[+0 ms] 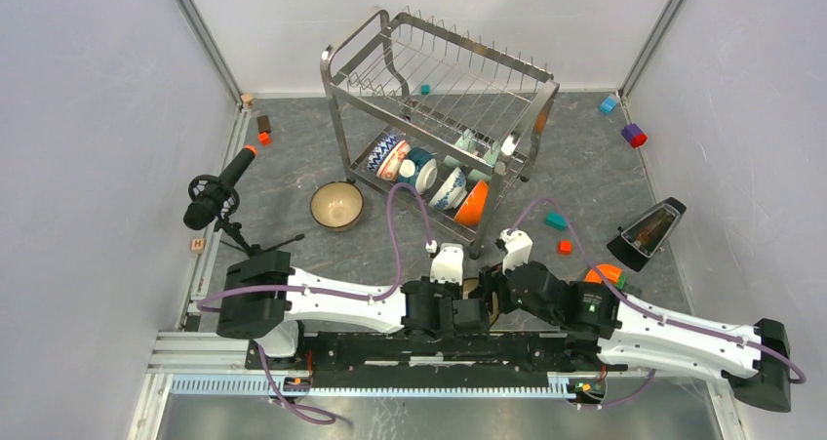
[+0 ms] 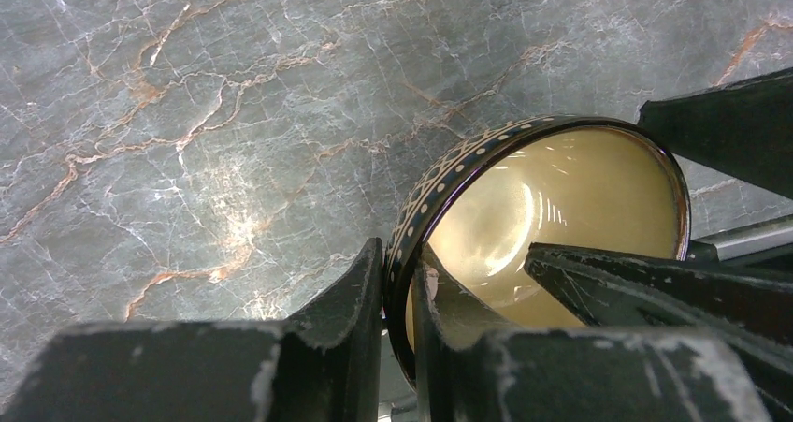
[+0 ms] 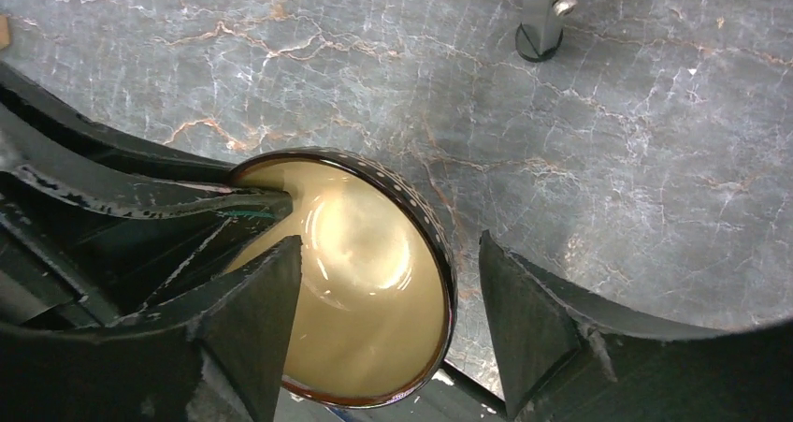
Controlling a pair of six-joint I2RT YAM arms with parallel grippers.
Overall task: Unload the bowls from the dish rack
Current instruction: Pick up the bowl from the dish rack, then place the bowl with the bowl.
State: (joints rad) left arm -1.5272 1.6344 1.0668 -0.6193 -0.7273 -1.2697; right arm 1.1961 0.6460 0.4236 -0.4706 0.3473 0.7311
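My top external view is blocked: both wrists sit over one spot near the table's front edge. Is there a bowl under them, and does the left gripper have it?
Observer: Yes. The left gripper is shut on the rim of a dark brown bowl with a cream inside. One finger is inside the rim and one is outside.
Operator: And the other arm, is it gripping too?
Observer: No. The right gripper is open around the same bowl. One finger is over the cream inside, and the other stands clear of the rim's outer side.
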